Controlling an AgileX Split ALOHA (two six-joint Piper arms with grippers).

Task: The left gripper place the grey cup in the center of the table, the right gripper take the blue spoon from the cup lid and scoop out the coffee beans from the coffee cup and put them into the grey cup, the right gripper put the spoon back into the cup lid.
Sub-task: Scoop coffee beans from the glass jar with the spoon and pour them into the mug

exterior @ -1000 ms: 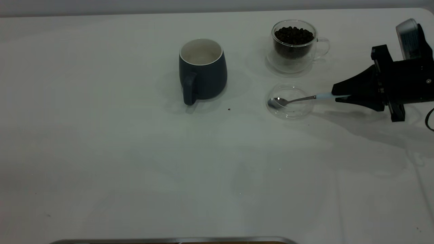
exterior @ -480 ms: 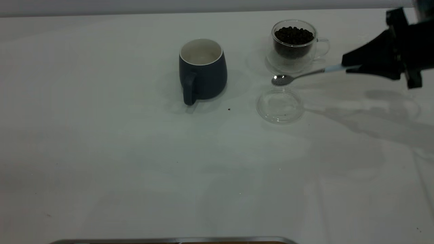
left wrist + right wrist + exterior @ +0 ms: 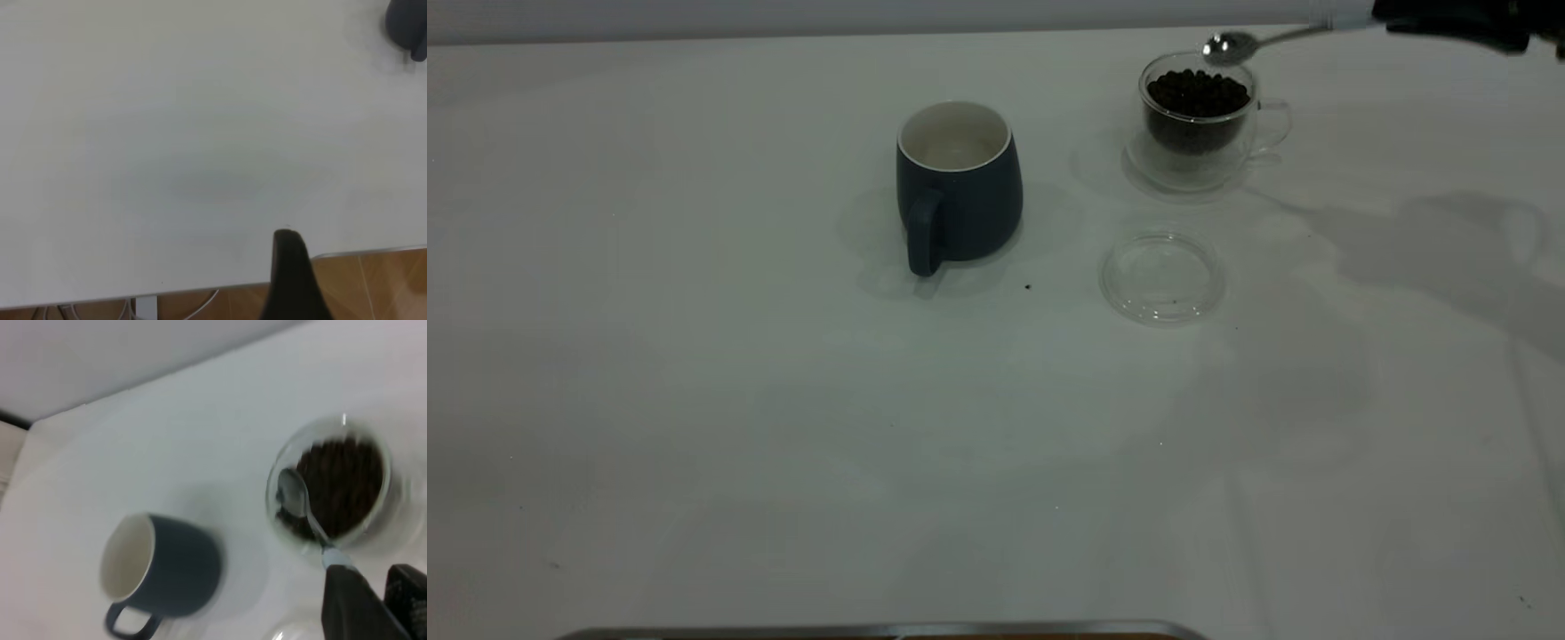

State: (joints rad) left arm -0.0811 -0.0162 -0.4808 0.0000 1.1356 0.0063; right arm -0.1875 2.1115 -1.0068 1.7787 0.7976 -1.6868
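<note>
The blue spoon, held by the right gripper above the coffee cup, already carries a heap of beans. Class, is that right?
Not quite. The blue spoon is above the coffee cup in the right gripper, but its bowl is empty, as the right wrist view shows.

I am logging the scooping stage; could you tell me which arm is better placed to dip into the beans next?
The right. Its gripper already holds the pale-blue-handled metal spoon above the clear glass cup of dark coffee beans. The left gripper is parked at the table's edge, away from it.
</note>
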